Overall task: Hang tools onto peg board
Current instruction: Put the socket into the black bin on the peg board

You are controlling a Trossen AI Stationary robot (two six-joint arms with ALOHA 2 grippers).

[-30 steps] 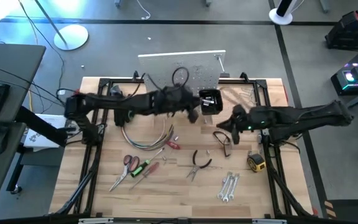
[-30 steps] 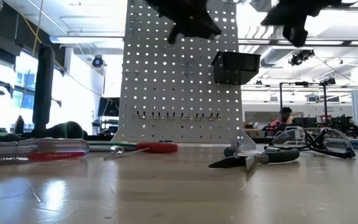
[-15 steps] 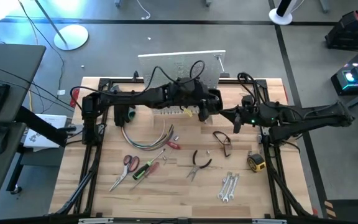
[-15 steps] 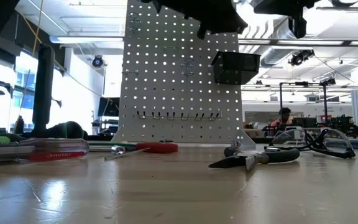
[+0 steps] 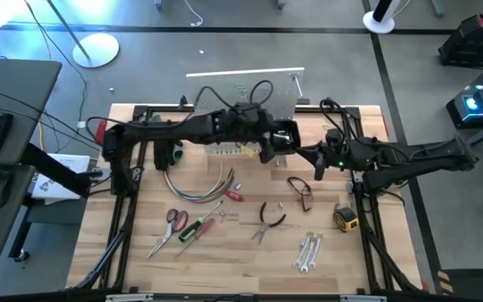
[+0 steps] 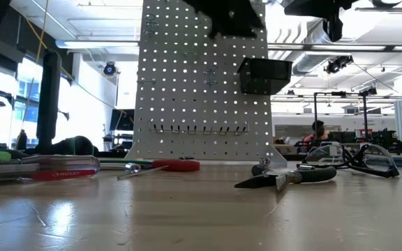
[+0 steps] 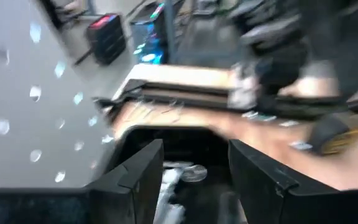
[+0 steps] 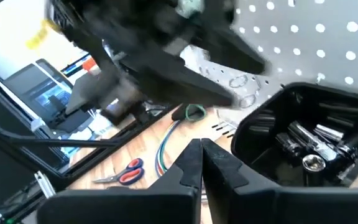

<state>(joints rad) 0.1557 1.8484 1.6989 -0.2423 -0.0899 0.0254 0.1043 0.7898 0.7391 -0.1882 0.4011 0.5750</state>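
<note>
The white peg board (image 5: 250,88) stands upright at the table's far edge, with a black bin (image 5: 285,134) fixed to it; silver metal pieces lie in the bin (image 8: 309,146). My left gripper (image 7: 194,180) is open and empty, high up just left of the bin (image 5: 267,147). My right gripper (image 8: 201,162) is shut and empty, in the air near the bin's right side (image 5: 302,157). Red-handled scissors (image 5: 173,220), a green screwdriver (image 5: 189,228), black pliers (image 5: 268,220), silver wrenches (image 5: 309,250) and a yellow tape measure (image 5: 345,219) lie flat on the table.
A curved bundle of coloured cables (image 5: 199,180) and safety glasses (image 5: 300,191) lie on the table in front of the board. A black metal frame (image 5: 128,210) runs along the table's sides. Both arms cross the table's far half.
My left gripper has gone a little toward the table's right edge, then come back slightly to the left. My right gripper has risen a little and moved toward the far edge. The green screwdriver has rolled slightly toward the red one; the other tools on the table have not moved.
</note>
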